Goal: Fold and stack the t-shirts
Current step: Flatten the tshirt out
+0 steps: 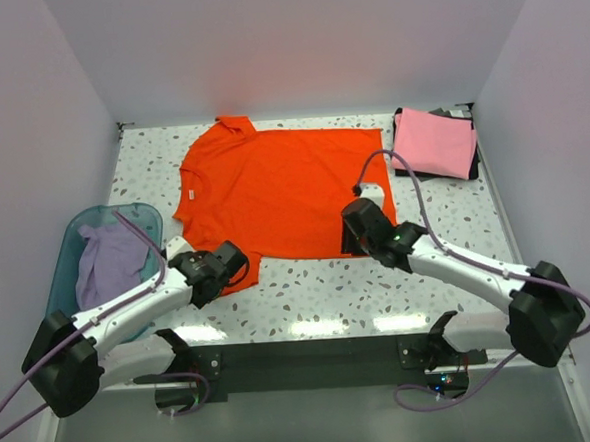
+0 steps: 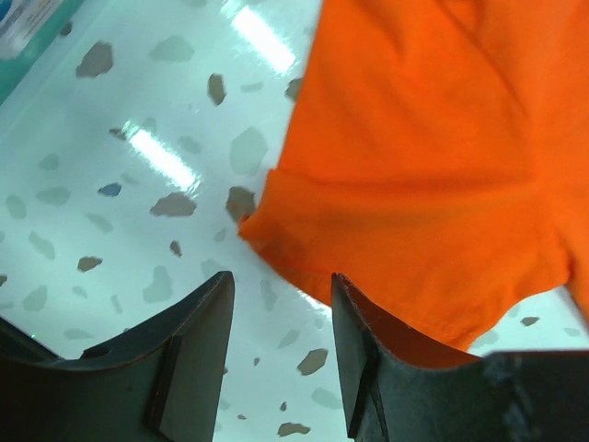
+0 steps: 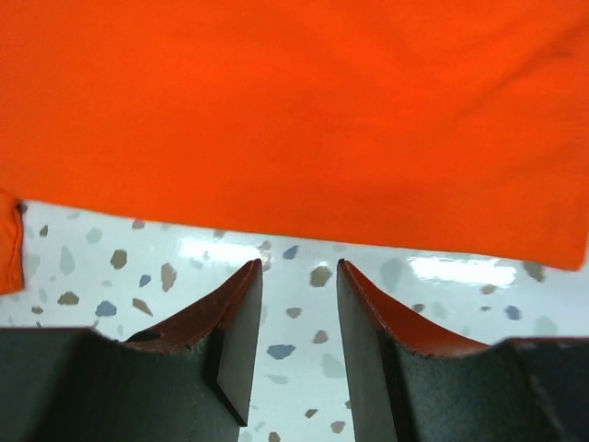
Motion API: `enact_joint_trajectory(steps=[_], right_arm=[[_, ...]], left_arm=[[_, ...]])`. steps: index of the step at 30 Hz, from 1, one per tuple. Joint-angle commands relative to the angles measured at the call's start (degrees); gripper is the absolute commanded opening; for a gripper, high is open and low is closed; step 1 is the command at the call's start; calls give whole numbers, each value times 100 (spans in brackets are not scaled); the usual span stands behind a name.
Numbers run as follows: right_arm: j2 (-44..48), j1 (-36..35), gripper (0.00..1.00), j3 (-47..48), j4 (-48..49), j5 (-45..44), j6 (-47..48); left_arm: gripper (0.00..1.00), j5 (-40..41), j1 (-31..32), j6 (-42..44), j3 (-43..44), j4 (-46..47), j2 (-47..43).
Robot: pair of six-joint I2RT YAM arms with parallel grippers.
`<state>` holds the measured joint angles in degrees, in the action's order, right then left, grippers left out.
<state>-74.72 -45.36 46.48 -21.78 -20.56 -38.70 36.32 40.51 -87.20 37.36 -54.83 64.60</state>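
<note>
A: Orange shirt [image 1: 283, 192], where?
B: Spread flat in the middle of the surface [image 1: 309, 285], collar toward 9 o'clock.
A: Left gripper [image 2: 281, 281]?
B: At the shirt's 7 o'clock corner. Jaws released, nothing between them, sleeve edge just past the tips.
A: Right gripper [image 3: 299, 267]?
B: At the shirt's 5 o'clock hem. Jaws released, only bare speckled surface in the gap, hem just ahead.
A: Other shirts?
B: Pink shirt [image 1: 435, 140] folded at 2 o'clock, close beside the orange one. Lavender shirt [image 1: 112, 260] bunched inside the teal basin [image 1: 65, 257] at 8 o'clock.
</note>
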Motion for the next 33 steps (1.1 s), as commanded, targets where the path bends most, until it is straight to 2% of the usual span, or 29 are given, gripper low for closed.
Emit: enact_joint_trajectory(steps=[1,3,7,9,16,20,31,32,33], right_arm=[[544,404,42,-252,-195,-221,29],[642,721,42,-367,-265,-168,143],[774,1204,41,-543,-239,16,275],[783,1459,41,-596,-195,157,354],[696,2127,41,-658,-81,473,556],[608,2356,41,-701,7,605,635],[169,3235,43,-912,428,1334,732],[133,3288,45,-913,455,1387,715],[107,3358,46,-904,490,1414,697]], left_arm=[[52,333,325,-1247,-203,-609,-184],[50,306,352,-1142,-325,-477,-316],[42,227,352,-869,-528,-108,-553],[42,288,352,-790,-625,68,-580],[56,473,335,-518,-625,656,-246],[56,464,229,-132,-669,1070,-10],[26,78,-237,265,-959,1519,264],[18,8,-245,300,-968,1528,238],[15,-19,-237,370,-968,1536,203]])
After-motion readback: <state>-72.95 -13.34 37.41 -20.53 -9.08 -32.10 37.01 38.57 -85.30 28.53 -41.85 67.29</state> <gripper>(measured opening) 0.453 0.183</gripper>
